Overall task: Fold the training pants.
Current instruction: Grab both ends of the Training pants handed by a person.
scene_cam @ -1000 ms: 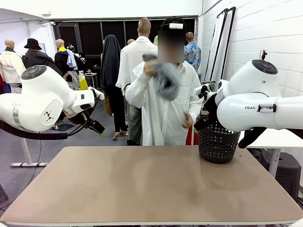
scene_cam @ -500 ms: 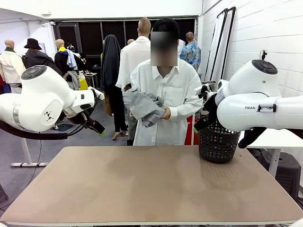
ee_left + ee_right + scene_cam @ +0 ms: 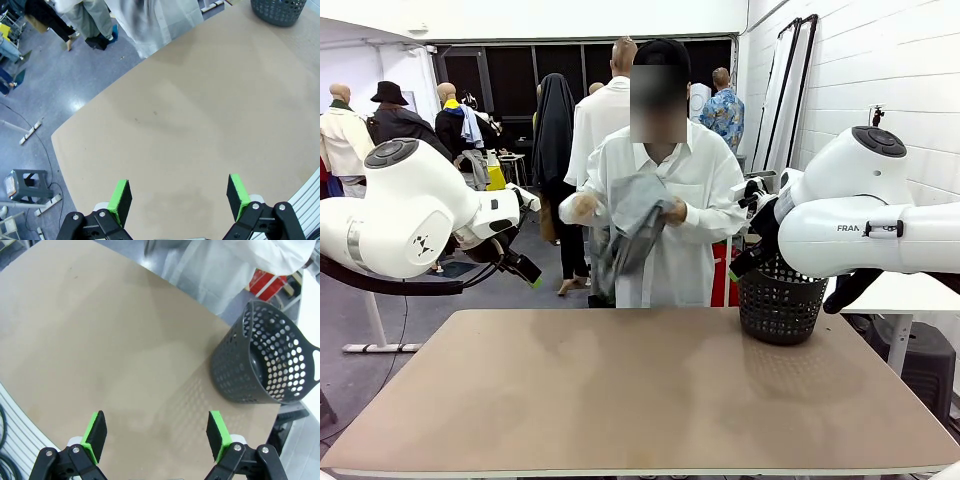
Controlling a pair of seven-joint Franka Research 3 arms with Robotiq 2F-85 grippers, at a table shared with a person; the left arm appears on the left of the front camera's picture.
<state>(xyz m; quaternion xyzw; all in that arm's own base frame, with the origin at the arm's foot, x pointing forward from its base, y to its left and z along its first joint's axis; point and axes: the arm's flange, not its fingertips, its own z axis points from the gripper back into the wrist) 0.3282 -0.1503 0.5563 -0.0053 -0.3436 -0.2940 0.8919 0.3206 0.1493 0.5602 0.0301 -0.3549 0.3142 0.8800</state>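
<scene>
I read the pants [image 3: 635,225] as soft matt grey jersey cloth, crumpled. Shirt [image 3: 705,195] is thin white woven cloth, matt. Table [image 3: 620,400] top is smooth matt tan, laminate-looking, faintly smudged. Basket [image 3: 237,375] is dark grey perforated plastic with a slight sheen. Left arm [image 3: 390,215] and right arm [image 3: 860,220] have glossy white plastic shells. Pads [image 3: 121,197] are bright green, rubbery, matt; fingers [image 3: 107,222] are matt black, plastic or metal I can't tell. Floor [image 3: 65,85] is smooth grey, semi-glossy.
</scene>
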